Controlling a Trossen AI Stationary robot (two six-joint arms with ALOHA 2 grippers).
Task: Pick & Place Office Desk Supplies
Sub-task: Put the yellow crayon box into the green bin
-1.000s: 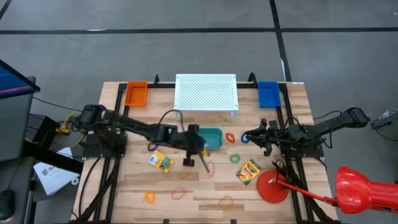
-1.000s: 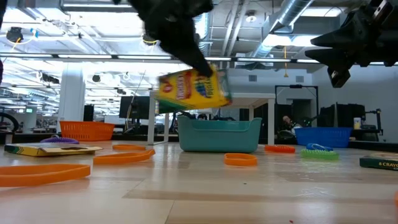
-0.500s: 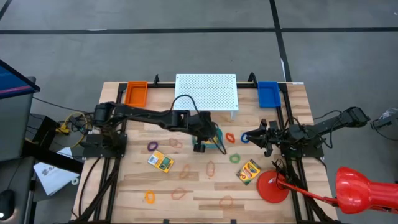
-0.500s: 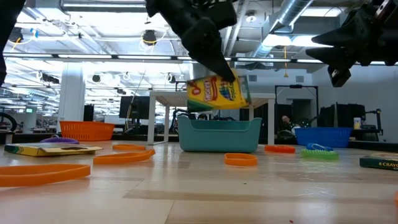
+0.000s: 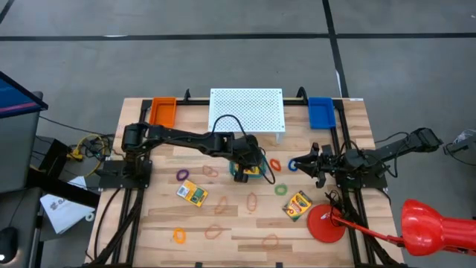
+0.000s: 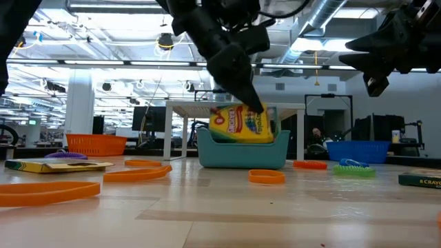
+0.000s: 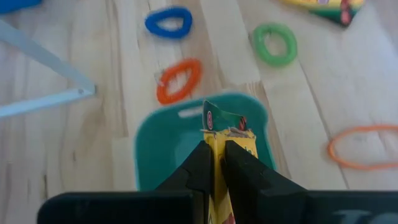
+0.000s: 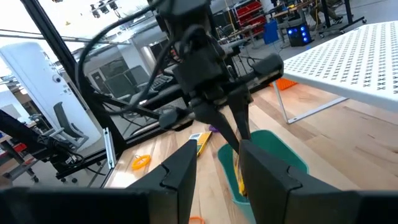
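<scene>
My left gripper (image 5: 249,165) hangs over the teal bin (image 6: 241,153) at the table's middle, shut on a yellow-and-green crayon box (image 6: 240,124). The box's lower part is behind the bin's front wall. Two more crayon boxes lie flat on the table, one (image 5: 192,193) left of the bin, one (image 5: 297,205) to the right. Rubber bands lie scattered: orange (image 5: 275,164), blue (image 5: 292,165), green (image 5: 281,189), purple (image 5: 182,175). My right gripper (image 5: 295,161) waits open above the table, right of the bin, with nothing between its fingers (image 8: 180,168). My left gripper pinches the crayon box's two flat faces between its fingers (image 7: 202,163), at the box's upper end (image 6: 256,111). The fingers slant down from the table's left. The box hangs nearly upright below them, its lower end (image 6: 238,138) inside the teal bin; whether it touches the bin's floor I cannot tell.
A white perforated stand (image 5: 247,109) stands just behind the bin. An orange bin (image 5: 162,112) sits at the far left, a blue bin (image 5: 320,112) at the far right. A red disc (image 5: 326,222) lies near right. More orange bands (image 5: 214,232) lie along the near side.
My left gripper has carried the crayon box toward the table's right and far side, from above the bare table to over the teal bin, and has sunk. The box has turned more upright and its lower end has gone down into the bin.
</scene>
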